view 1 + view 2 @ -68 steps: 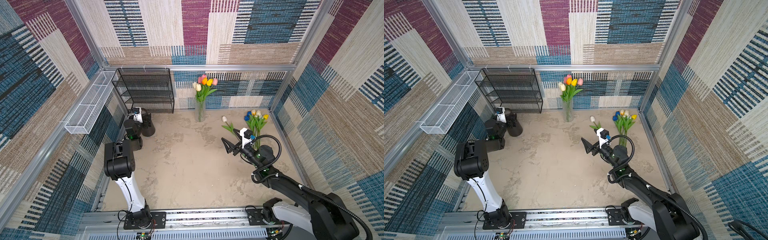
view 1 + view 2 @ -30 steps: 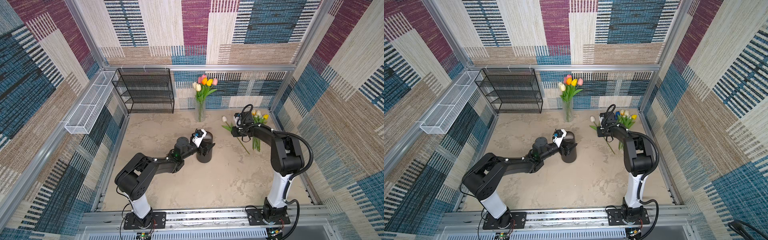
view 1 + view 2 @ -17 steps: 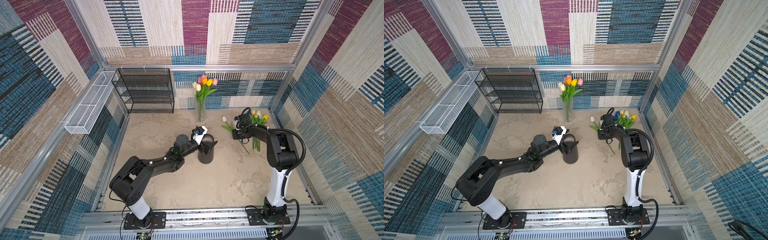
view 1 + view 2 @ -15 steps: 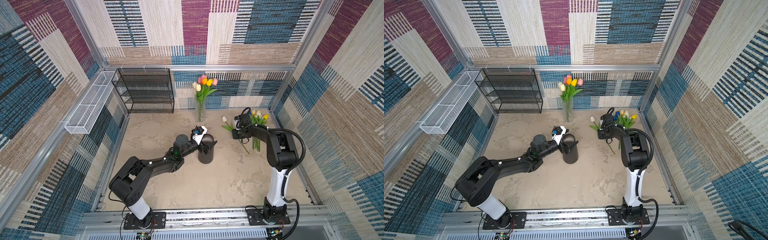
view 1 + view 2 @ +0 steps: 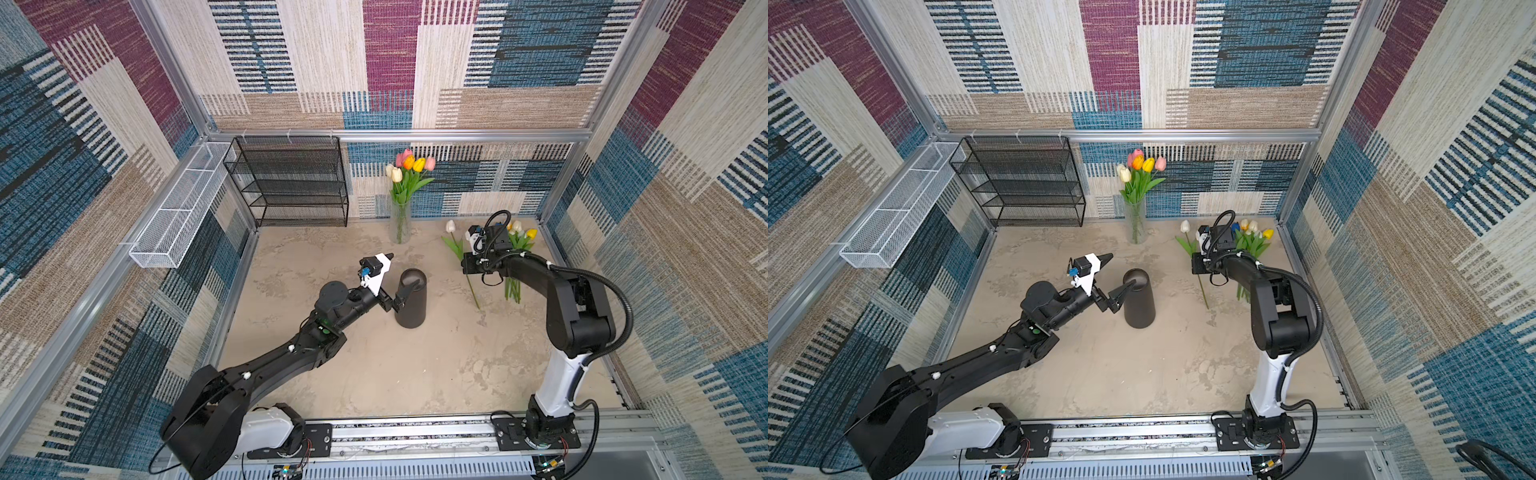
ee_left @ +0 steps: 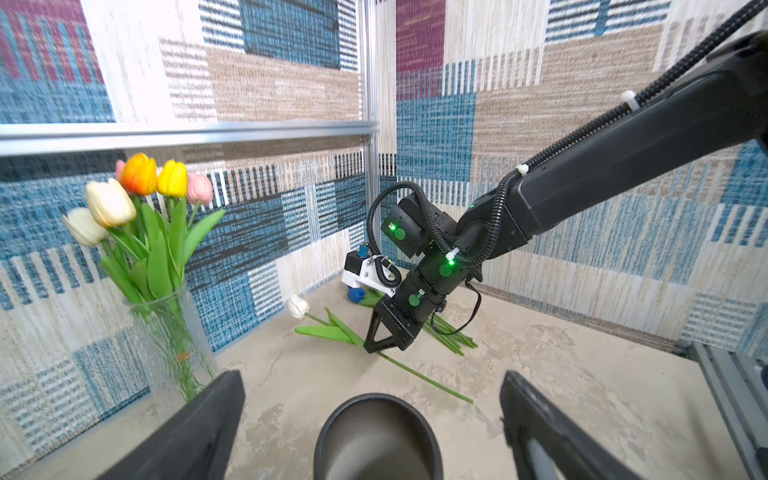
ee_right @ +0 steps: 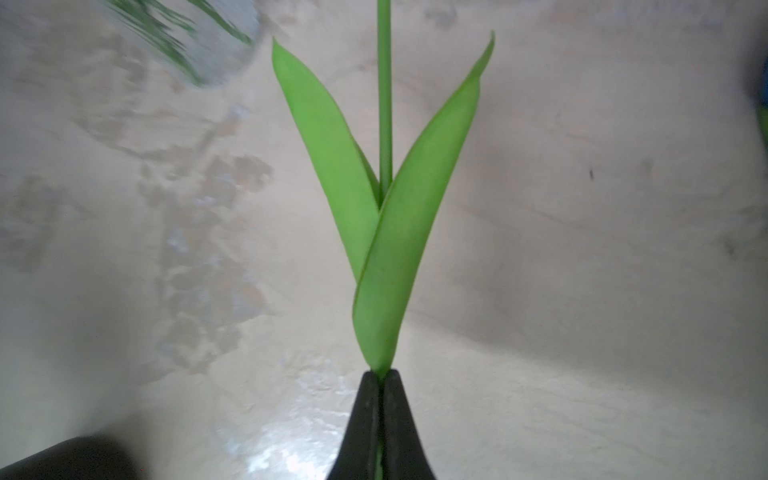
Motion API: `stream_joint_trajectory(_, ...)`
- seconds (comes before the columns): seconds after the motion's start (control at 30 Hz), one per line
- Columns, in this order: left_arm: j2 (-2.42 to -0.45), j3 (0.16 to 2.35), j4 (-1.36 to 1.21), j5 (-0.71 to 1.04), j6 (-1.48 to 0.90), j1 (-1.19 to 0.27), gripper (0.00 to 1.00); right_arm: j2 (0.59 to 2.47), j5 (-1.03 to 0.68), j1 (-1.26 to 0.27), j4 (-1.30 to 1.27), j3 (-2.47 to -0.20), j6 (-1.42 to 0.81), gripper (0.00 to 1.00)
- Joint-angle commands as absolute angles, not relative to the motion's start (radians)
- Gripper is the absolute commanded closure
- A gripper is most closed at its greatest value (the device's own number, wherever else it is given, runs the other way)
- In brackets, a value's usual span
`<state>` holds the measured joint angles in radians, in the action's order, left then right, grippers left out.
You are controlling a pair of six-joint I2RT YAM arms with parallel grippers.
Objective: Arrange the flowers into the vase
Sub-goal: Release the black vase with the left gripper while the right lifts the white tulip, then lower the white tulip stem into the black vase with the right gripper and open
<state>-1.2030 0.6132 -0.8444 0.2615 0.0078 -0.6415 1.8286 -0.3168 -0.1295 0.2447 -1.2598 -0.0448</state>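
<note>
A dark vase [image 5: 411, 305] [image 5: 1139, 307] stands mid-floor, its mouth empty in the left wrist view [image 6: 376, 436]. My left gripper [image 5: 404, 269] [image 5: 1122, 269] [image 6: 371, 376] is open, one finger on each side of the vase's rim. A white tulip [image 5: 450, 226] [image 5: 1185, 226] [image 6: 298, 306] is just off the floor. My right gripper [image 5: 467, 266] [image 5: 1198, 266] [image 7: 380, 376] is shut on its stem just below the leaves [image 7: 399, 249]. More flowers [image 5: 519, 239] [image 5: 1252, 239] lie heaped behind the right arm, partly hidden by it.
A glass vase [image 5: 400, 224] [image 5: 1135, 222] [image 6: 174, 345] with several tulips stands at the back wall. A black wire rack [image 5: 291, 183] fills the back left, and a white mesh basket [image 5: 178, 208] hangs on the left wall. A rail [image 5: 415, 432] runs along the front.
The left arm carried the dark vase from the back left to mid-floor and opened its jaws. The right arm reached to the white tulip and shut on its stem.
</note>
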Motion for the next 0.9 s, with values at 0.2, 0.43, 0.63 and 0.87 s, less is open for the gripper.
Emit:
stream_joint_trajectory(0.2,-1.004,0.355,-0.938,0.066,0.054,-0.639,0.02,1.302,-0.756,-0.145,-0.728,-0.871,-0.336,1.0)
stream_joint_trajectory(0.43,-1.055,0.285,-1.024,0.01,0.032,-0.64,0.03,1.337,-0.732,-0.336,-1.186,-0.852,-0.427,1.0)
stream_joint_trajectory(0.63,-1.097,0.304,-1.066,0.033,0.027,-0.64,0.03,1.478,-0.732,-0.427,-1.364,-0.922,-0.458,1.0)
stream_joint_trajectory(0.87,-1.095,0.28,-1.059,0.015,0.037,-0.639,0.03,1.578,-0.744,-0.455,-1.391,-0.973,-0.463,1.0)
